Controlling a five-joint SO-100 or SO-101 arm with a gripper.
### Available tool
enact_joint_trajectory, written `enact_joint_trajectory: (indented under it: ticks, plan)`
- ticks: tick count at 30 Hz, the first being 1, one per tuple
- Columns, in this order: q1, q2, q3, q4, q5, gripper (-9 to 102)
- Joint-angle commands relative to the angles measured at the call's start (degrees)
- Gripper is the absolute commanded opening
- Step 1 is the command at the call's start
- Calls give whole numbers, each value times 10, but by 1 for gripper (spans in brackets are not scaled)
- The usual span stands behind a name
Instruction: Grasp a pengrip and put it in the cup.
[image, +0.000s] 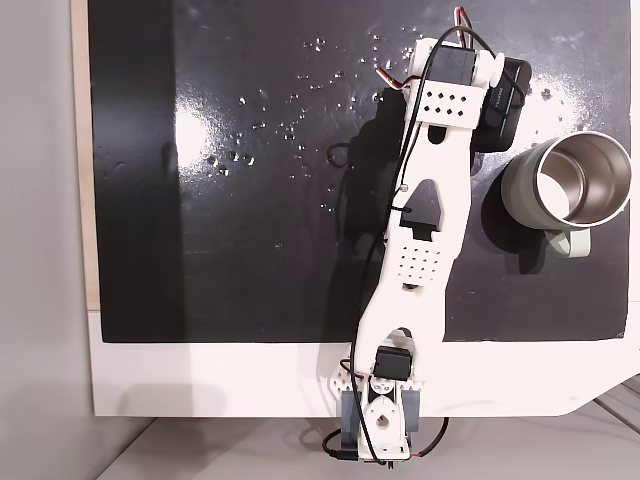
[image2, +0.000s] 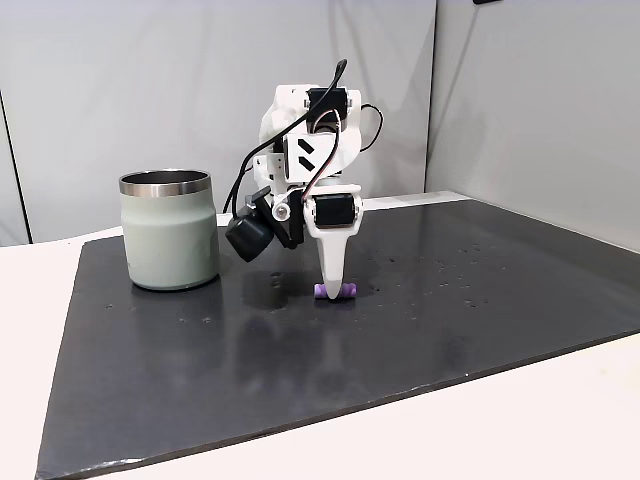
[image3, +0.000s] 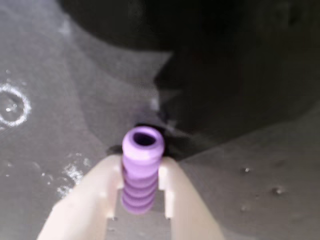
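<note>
Pen grip: the small purple ribbed tube (image3: 141, 172) lies on the black mat, sitting between the two pale fingers in the wrist view, its open end pointing toward the camera. In a fixed view from the side it (image2: 335, 291) shows as a short purple piece lying flat on the mat right at the tip of the white finger.

Gripper: the gripper (image3: 141, 187) is closed down narrow, both fingers touching the sides of the purple tube, so it is clamped on it. The tube sits down at mat level in the side fixed view, where the gripper (image2: 331, 290) points straight down with its tip on the mat. In the fixed view from above the fingers are hidden under the arm.

Cup: the pale grey-green mug (image2: 169, 229) stands upright on the mat, well apart from the tube and to the left of the arm in the side fixed view. From above, the mug (image: 566, 188) is at the right, showing its shiny steel inside and its handle toward the bottom of the picture.

Arm: the white arm (image: 425, 215) reaches from its base at the bottom edge up across the mat, ending just left of the mug.

Mat: the black mat (image: 240, 250) lies on a white table (image: 200, 380) and carries scattered pale specks and marks.
</note>
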Motion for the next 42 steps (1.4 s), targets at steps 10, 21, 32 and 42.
enact_joint_trajectory:
  ticks: [10, 21, 32, 42]
  plan:
    - [-6, 173, 46, 11, 20, 0]
    - [7, 388, 148, 39, 31, 0]
    - [138, 530, 154, 129, -18, 0]
    - [258, 601, 249, 134, -44, 0]
